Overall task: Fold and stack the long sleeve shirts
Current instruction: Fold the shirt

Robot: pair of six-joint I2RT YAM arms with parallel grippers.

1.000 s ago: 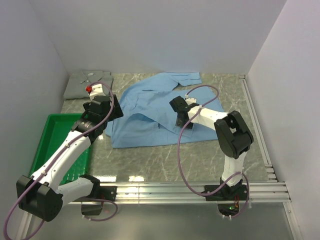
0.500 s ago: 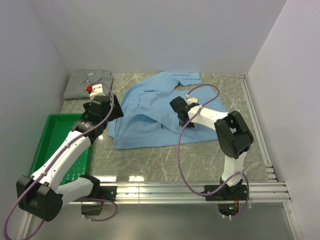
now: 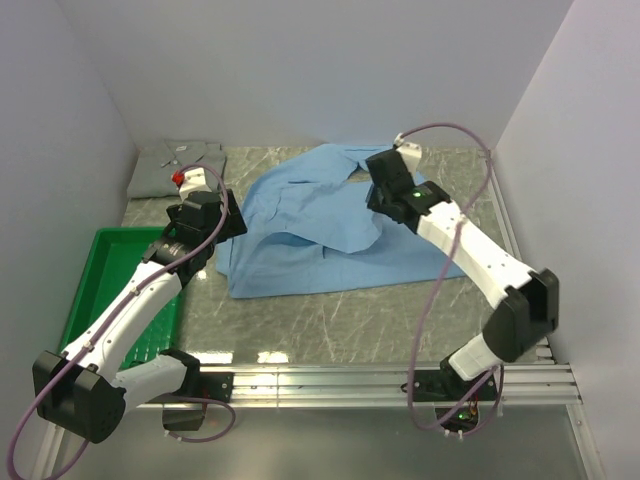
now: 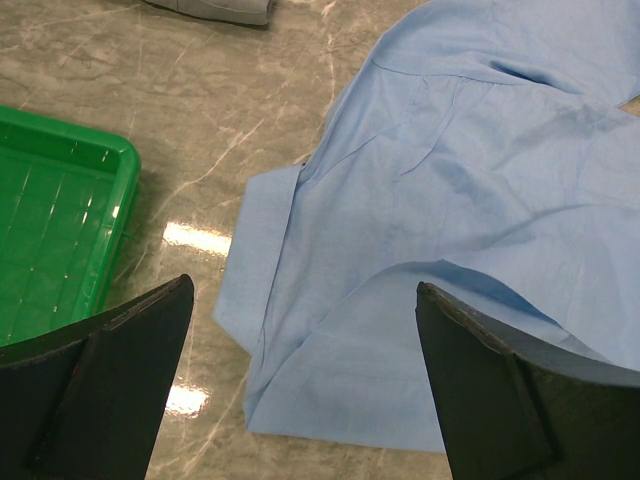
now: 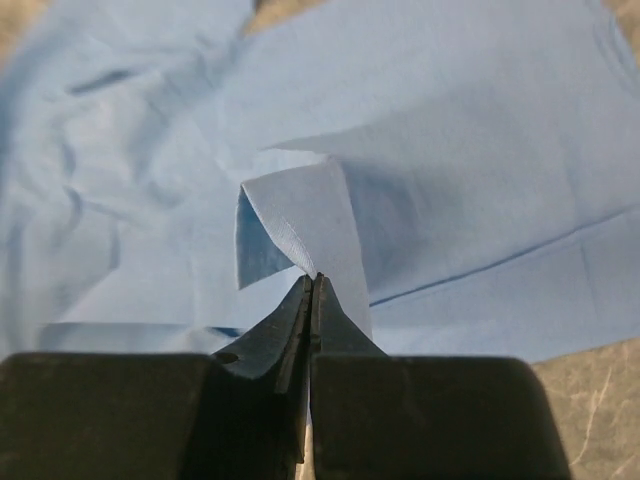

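The grey marbled worktop (image 3: pixel 330 320) is carrying both shirts. The light blue shirt (image 3: pixel 300 240) is lying spread and rumpled across its middle, not yet folded, while the grey-green shirt (image 3: pixel 175 170) is sitting as a folded rectangle in the far left corner, well apart from it. The right claw (image 5: pixel 313 280) is now gripping the blue cloth: its jaws are pressed fully together on a small flap of fabric that is standing up from the shirt toward the tips. A second ago that claw was partly open and hovering low over the shirt's right half with the arm folded back; now the arm is reaching out long toward the far right of the garment, and the pinched flap is rising with it. That suggests a fold of the blue shirt is just beginning, with stacking still ahead. The left claw (image 4: pixel 302 290) is hanging spread wide and empty above the shirt's left edge, where it was a second ago, with the green tray (image 3: pixel 100 270) just beside it.
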